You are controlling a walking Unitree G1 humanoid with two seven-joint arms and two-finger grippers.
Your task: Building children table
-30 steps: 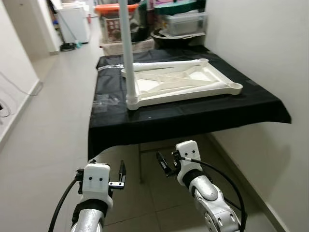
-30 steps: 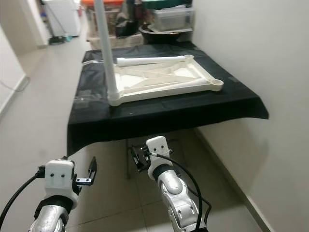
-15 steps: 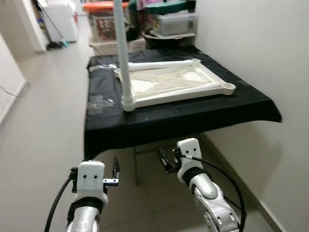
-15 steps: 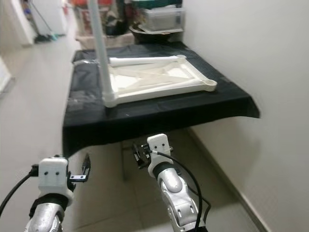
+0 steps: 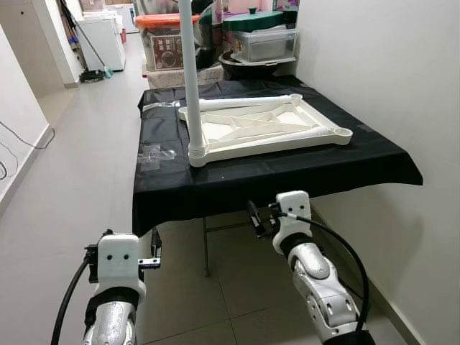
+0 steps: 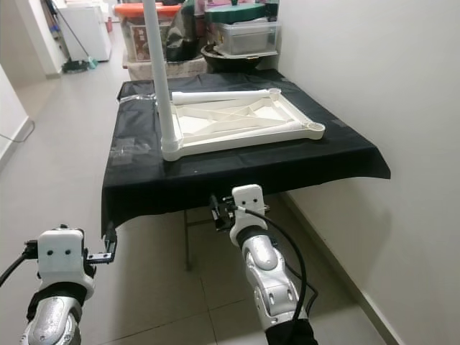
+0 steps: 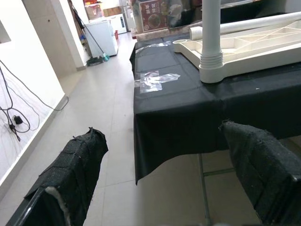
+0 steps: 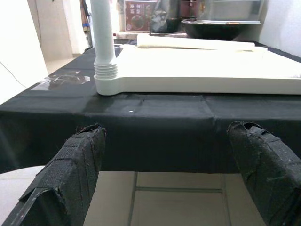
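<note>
A white plastic table top [image 5: 267, 130] lies upside down on a table draped in black cloth [image 5: 302, 171]. One white leg [image 5: 190, 79] stands upright in its near left corner socket. A second white leg [image 5: 244, 103] lies loose across the top's far edge. Both grippers sit slightly above and in front of the cloth's front edge, holding nothing. My left gripper [image 5: 154, 251] is open, its fingers wide apart in the left wrist view [image 7: 160, 134]. My right gripper [image 5: 257, 220] is open too and faces the upright leg's socket [image 8: 105, 75] in the right wrist view.
Clear tape is stuck to the cloth at the left. Storage boxes [image 5: 267, 43] and a black bowl [image 5: 248, 63] crowd the table's far end. A white wall [image 5: 388, 86] runs along the right. Tiled floor [image 5: 79, 180] stretches left, with a cable [image 5: 21, 136] by the wall.
The whole picture has shifted, so the camera moved. My right gripper now sits higher and closer to the cloth's front edge, the left one higher too. Nothing on the table moved.
</note>
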